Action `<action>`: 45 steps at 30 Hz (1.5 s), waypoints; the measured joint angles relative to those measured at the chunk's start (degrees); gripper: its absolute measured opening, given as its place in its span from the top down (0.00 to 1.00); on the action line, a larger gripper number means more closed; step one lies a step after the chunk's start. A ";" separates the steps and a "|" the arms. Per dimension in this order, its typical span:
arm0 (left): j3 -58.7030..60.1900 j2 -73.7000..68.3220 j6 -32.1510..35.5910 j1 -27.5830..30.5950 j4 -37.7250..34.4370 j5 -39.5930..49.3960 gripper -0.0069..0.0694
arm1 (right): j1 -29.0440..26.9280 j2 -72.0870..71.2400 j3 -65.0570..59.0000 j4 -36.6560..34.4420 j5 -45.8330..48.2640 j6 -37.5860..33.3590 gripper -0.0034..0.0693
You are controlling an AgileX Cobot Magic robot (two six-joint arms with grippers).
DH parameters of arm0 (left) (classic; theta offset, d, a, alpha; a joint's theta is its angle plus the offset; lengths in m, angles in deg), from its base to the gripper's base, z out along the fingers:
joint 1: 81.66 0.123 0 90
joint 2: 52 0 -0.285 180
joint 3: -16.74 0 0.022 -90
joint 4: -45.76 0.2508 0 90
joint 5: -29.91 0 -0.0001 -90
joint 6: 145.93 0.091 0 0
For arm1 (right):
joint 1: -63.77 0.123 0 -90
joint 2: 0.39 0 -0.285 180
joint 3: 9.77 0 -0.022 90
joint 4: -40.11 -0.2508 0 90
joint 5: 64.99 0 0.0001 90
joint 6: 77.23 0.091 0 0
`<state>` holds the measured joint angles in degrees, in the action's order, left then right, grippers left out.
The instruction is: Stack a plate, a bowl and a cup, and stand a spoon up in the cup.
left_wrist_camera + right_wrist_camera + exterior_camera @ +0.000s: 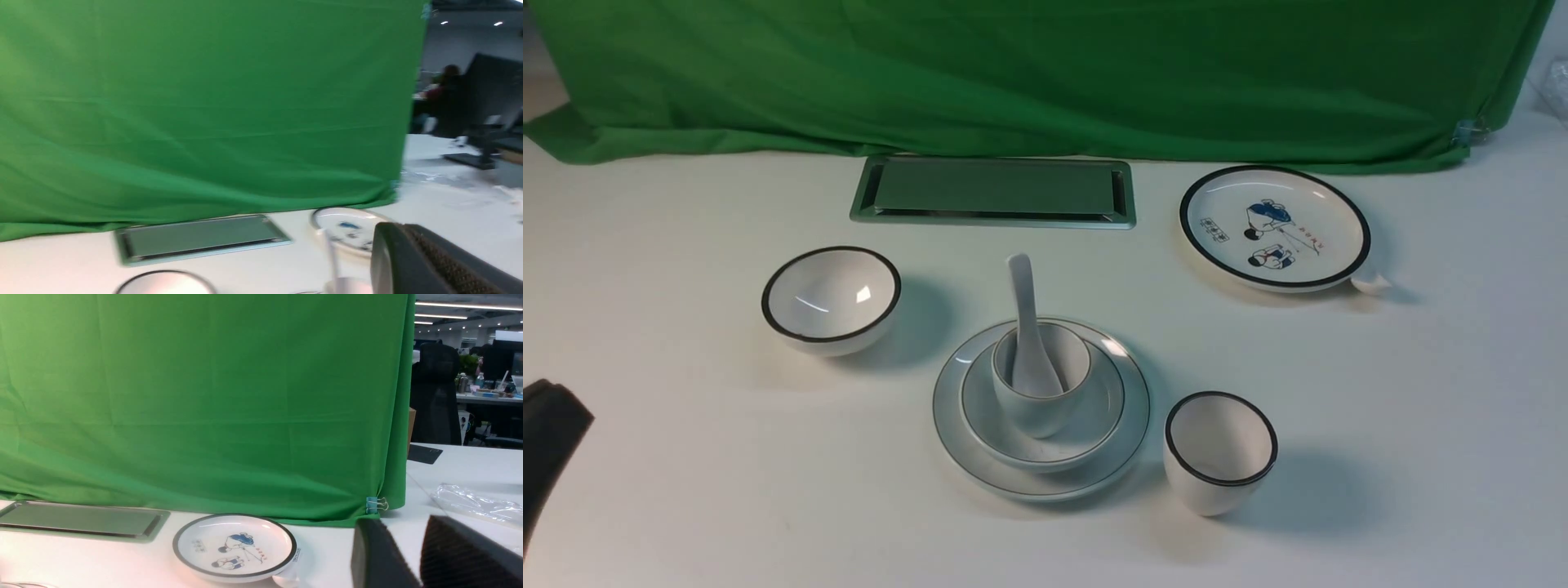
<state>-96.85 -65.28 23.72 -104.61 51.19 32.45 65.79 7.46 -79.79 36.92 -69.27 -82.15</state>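
The plate (980, 469) lies at the table's middle front. The bowl (1086, 416) sits in it, and the cup (1045, 412) stands in the bowl. The spoon (1025, 314) stands in the cup, handle up and leaning back; its blurred handle also shows in the left wrist view (329, 253). My left gripper (556, 412) is raised high at the far left, well away from the stack; its jaws are closed together and empty (398, 228). My right gripper (404, 528) is out of the front view, its jaws a little apart and empty.
A black-rimmed bowl (831, 300) stands left of the stack and a black-rimmed cup (1218, 451) right of it. A cartoon plate (1274, 227) lies at the back right with a small white object (1370, 283) beside it. A metal tray (994, 192) lies before the green cloth (1045, 73).
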 joint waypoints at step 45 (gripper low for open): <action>11.21 5.57 12.05 24.08 -7.79 9.40 0.91 | 0.00 0.00 0.00 0.00 0.17 0.84 0.63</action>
<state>-85.64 -59.71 35.77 -80.53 43.39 41.86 65.79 7.46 -79.79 36.92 -69.10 -81.31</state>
